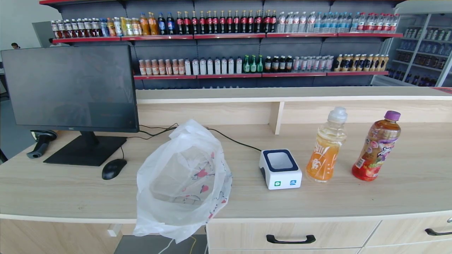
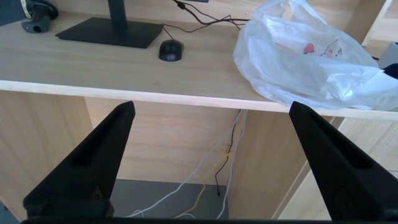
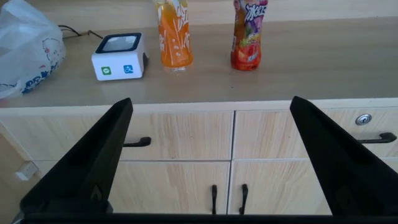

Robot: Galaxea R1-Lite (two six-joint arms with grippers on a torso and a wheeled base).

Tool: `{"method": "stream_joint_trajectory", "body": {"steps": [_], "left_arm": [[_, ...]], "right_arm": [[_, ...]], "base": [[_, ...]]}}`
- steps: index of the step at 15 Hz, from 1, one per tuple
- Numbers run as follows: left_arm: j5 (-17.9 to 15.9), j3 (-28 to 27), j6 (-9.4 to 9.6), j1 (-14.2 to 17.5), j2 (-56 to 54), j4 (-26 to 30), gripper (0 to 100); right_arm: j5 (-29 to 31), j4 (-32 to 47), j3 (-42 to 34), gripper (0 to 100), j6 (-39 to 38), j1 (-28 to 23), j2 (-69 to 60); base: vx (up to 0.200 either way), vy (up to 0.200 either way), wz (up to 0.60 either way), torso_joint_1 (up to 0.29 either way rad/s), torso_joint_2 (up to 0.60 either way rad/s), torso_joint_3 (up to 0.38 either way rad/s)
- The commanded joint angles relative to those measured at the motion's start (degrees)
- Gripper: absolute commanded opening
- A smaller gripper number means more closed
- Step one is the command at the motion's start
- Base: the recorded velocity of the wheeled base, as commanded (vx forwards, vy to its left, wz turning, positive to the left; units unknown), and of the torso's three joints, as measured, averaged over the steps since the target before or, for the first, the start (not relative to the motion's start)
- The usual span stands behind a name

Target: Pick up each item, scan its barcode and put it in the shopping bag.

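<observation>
Translucent shopping bag (image 1: pixel 183 176) overhangs the counter (image 1: pixel 317 201) edge, its inside unclear.

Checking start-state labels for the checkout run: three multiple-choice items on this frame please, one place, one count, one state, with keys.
1. Where does the scanner stand on the counter?
A. at its far right end
B. between the shopping bag and the orange bottle
C. behind both bottles

2. How many bottles stand on the counter?
A. one
B. four
C. two

3. How do the jaws of the left gripper and the right gripper stand?
A. both open
B. both shut
C. left shut on the bag, right open

Key: 1 B, bag to its left, orange bottle to its right. 2 C, the orange bottle and the red bottle. 3 A, each wrist view shows a wide gap, nothing held.
</observation>
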State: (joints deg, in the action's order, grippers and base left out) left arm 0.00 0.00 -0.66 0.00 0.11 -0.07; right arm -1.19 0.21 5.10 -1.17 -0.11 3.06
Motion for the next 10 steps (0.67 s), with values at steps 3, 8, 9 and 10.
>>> {"method": "stream_joint_trajectory", "body": {"steps": [3,8,9,10], "left_arm": [[0.00,0.00,-0.04,0.00,-0.02,-0.01,100],[0.00,0.00,-0.04,0.00,-0.02,-0.01,100],[0.00,0.00,-0.04,0.00,-0.02,-0.01,100],[0.00,0.00,-0.04,0.00,-0.02,-0.01,100]], "right_arm": [[-1.79,-11.11,13.71,100,-3.05,0.29,28.58],[-3.38,-41.78,16.26,100,-3.84,0.37,58.99],[-3.38,-49.60,16.70,100,-3.66,0.55,65.23],[-3.38,-60.59,17.32,100,-3.40,1.52,72.97]], "base": [[0.000,0.000,0.00,0.000,0.00,0.000],[0.000,0.000,0.00,0.000,0.00,0.000],[0.000,0.000,0.00,0.000,0.00,0.000],[0.000,0.000,0.00,0.000,0.00,0.000]]}}
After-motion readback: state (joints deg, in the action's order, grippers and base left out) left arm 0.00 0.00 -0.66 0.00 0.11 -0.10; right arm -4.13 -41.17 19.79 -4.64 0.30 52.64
